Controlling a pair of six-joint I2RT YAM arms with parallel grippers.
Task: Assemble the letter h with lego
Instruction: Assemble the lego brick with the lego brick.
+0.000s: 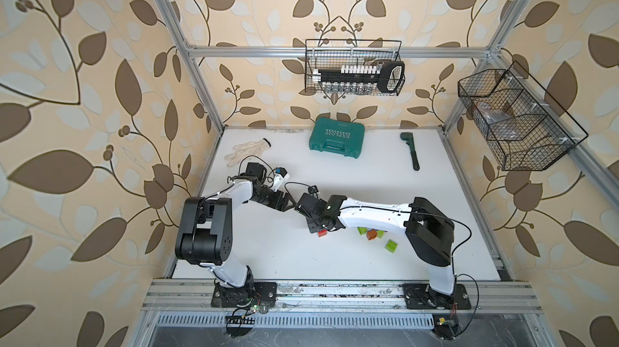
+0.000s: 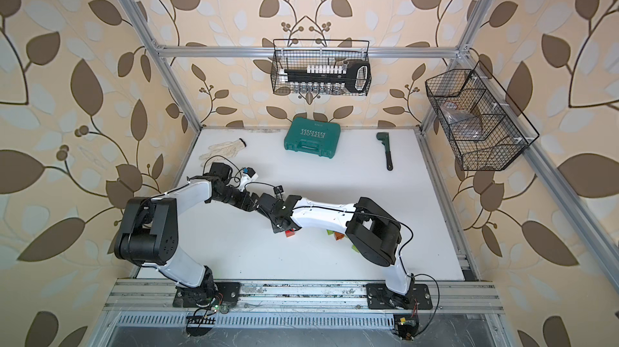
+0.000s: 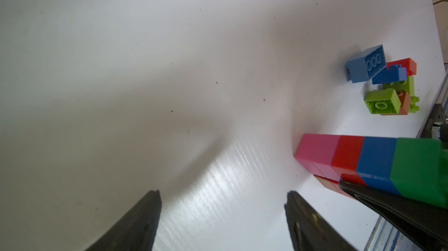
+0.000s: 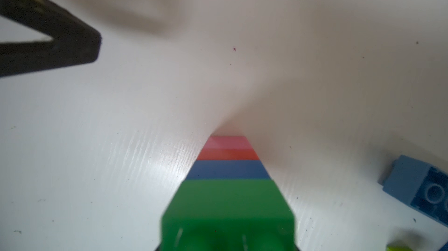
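A lego stack (image 3: pixel 363 160) of pink, red, blue and green bricks is in my right gripper (image 1: pixel 318 224), which is shut on its green end (image 4: pixel 228 203). The pink end (image 4: pixel 226 142) points down at the white table. A red brick (image 1: pixel 322 233) shows at the foot of the stack. My left gripper (image 3: pixel 223 194) is open and empty over bare table, just left of the stack; its fingers (image 4: pixel 48 39) also show in the right wrist view. Loose lego bricks (image 3: pixel 388 82) in blue, red, lime and orange lie in a pile to the right, partly under the right arm (image 1: pixel 371 234).
A teal plastic case (image 1: pixel 336 139) lies at the back centre, with a green wrench (image 1: pixel 411 149) to its right and a white glove (image 1: pixel 248 151) to its left. Wire baskets (image 1: pixel 355 70) hang on the back and right walls. A metal rail (image 1: pixel 335 295) runs along the front edge.
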